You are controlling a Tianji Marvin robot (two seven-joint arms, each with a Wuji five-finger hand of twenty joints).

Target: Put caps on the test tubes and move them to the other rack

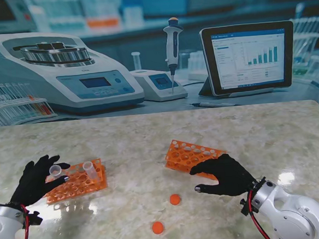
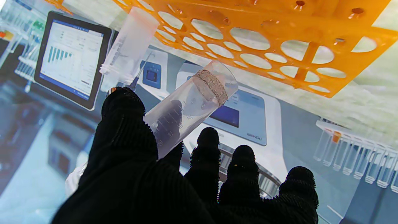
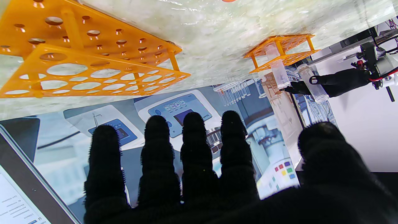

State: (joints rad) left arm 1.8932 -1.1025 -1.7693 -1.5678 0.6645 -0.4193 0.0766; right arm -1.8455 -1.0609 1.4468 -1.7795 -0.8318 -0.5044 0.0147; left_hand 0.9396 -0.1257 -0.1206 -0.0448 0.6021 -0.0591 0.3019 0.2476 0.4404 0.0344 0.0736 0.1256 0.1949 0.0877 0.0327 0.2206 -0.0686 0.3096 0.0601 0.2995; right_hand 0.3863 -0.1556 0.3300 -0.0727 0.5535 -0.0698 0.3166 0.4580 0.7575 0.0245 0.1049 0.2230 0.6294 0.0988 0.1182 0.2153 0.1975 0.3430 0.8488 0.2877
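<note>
My left hand (image 1: 36,179) is open around a clear uncapped test tube (image 1: 55,170), between thumb and fingers (image 2: 124,124) at the left orange rack (image 1: 79,184); in the left wrist view this tube (image 2: 189,104) tilts. A second uncapped tube (image 1: 89,169) stands in that rack, also seen as the second tube (image 2: 130,40). The other orange rack (image 1: 190,153) lies at mid-table with no tubes showing. My right hand (image 1: 225,175) hovers open at its near right edge, fingers (image 3: 192,146) spread, holding nothing. Two orange caps (image 1: 175,199) (image 1: 157,227) lie loose on the table.
The marble table (image 1: 270,139) ends at a printed lab backdrop showing a centrifuge (image 1: 63,71), a pipette (image 1: 172,47) and a tablet (image 1: 248,58). The caps lie nearer to me than both racks, between my hands.
</note>
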